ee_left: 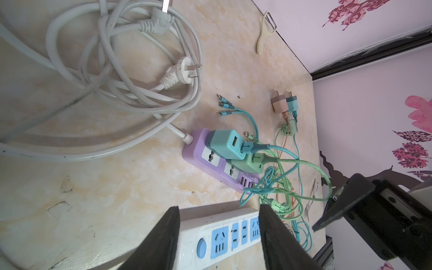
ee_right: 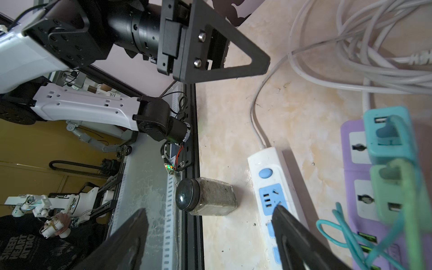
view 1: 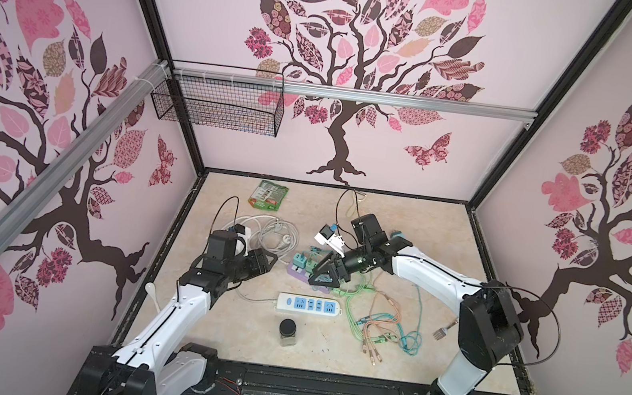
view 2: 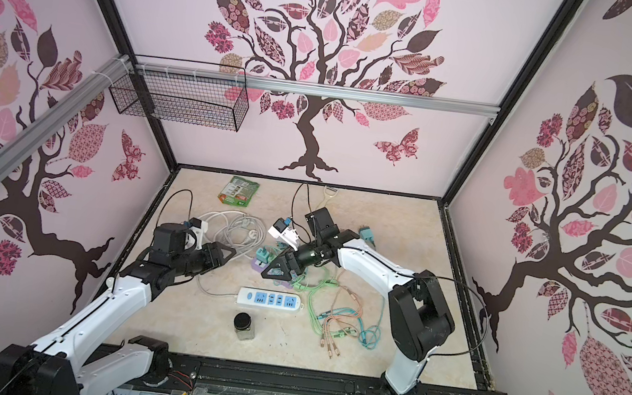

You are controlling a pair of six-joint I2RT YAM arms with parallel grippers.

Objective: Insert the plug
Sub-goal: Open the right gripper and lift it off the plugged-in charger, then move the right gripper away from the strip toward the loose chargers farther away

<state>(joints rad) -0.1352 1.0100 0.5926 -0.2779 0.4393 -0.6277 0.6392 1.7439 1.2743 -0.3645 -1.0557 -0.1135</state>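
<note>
- Bright, even, soft light; only a faint shadow lies beside the white power strip (view 1: 308, 306).
- Both top views keep straight lines straight toward their edges.
- In the right wrist view, the cables nearest the camera are blurred.

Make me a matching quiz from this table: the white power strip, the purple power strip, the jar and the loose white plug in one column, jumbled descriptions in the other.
Things:
1. white power strip
2. purple power strip
3. jar
4. white plug

Descriptions:
A. two chargers plugged into it
B. black lid
C. blue socket faces, nothing plugged in
D. prongs bare, lying among coiled white cable

Pairs: 1-C, 2-A, 3-B, 4-D
</note>
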